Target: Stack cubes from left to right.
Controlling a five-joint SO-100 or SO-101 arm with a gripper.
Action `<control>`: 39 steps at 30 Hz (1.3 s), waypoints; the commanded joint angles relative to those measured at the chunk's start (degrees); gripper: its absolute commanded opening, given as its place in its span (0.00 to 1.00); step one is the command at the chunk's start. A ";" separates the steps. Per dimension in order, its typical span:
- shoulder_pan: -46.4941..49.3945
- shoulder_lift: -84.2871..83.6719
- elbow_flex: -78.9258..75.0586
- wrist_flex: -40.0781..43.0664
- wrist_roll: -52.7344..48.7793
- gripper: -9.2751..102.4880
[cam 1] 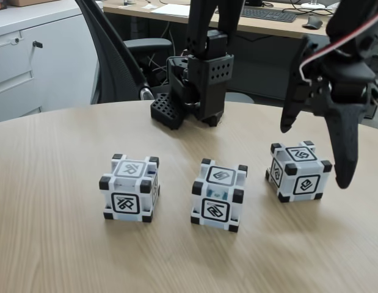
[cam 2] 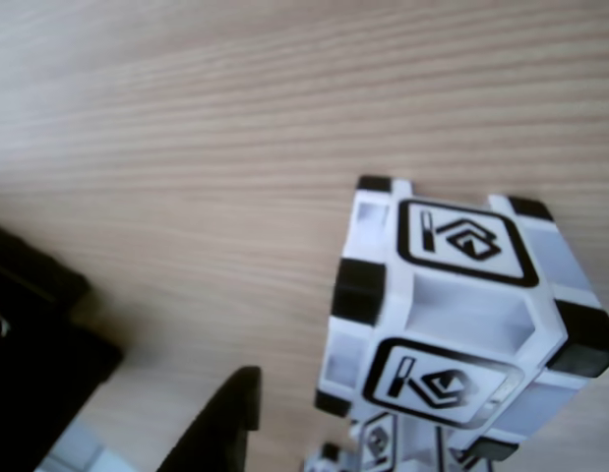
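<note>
With nothing stacked yet, the three cubes (cam 1: 218, 195) sit in a spaced row on the wooden table (cam 1: 48, 244), while the gripper (cam 1: 314, 149), jaws wide and empty, hangs beside the rightmost cube (cam 1: 298, 171), seemingly lining up to grasp it.

The round table (cam 1: 66, 256) had a pale wood-grain top, evenly lit. Behind it, at the far left, stood a white cabinet (cam 1: 30, 55) with drawers. A black mesh office chair (cam 1: 124, 55) sat beside it. Farther back ran a light wooden desk (cam 1: 262, 24) carrying a dark keyboard (cam 1: 269, 13), a mouse (cam 1: 312, 22) and some papers (cam 1: 171, 10).
</note>
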 commanded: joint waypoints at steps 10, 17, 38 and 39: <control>1.05 -4.04 -0.26 0.18 -0.88 0.57; 1.23 -5.27 -0.35 -0.26 -2.37 0.54; 1.32 -9.93 -1.05 -0.70 -4.75 0.48; 1.32 -10.37 -1.05 -0.70 -4.66 0.48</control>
